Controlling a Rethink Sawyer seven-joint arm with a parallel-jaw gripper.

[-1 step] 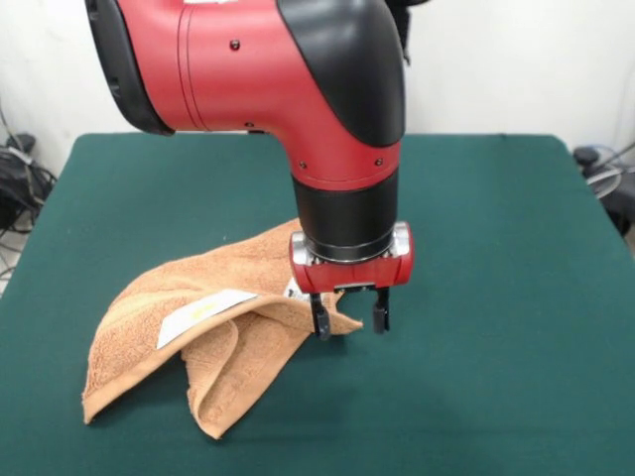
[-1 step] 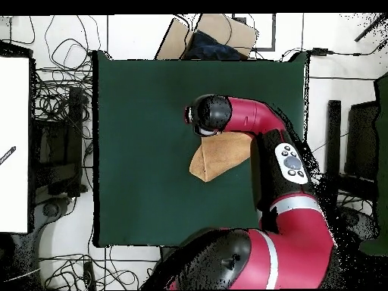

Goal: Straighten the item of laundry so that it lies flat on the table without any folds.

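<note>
The bench (image 1: 516, 297), far bigger than the cloth, left ample bare felt on all sides for spreading. The towel (image 1: 198, 337) lay crumpled toward eight o'clock of the bench's middle in the front view, doubled over itself with its white tag (image 1: 203, 312) turned up, so the folds remained to be pulled out. The pincer (image 1: 349, 322) stood at the towel's three o'clock corner, its fingers parted and held above the table, nearer the front camera than that tip, apparently to catch an edge.

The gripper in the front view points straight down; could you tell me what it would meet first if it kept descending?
Probably the bare green table, just in front of the towel. Depth is unclear.
</note>
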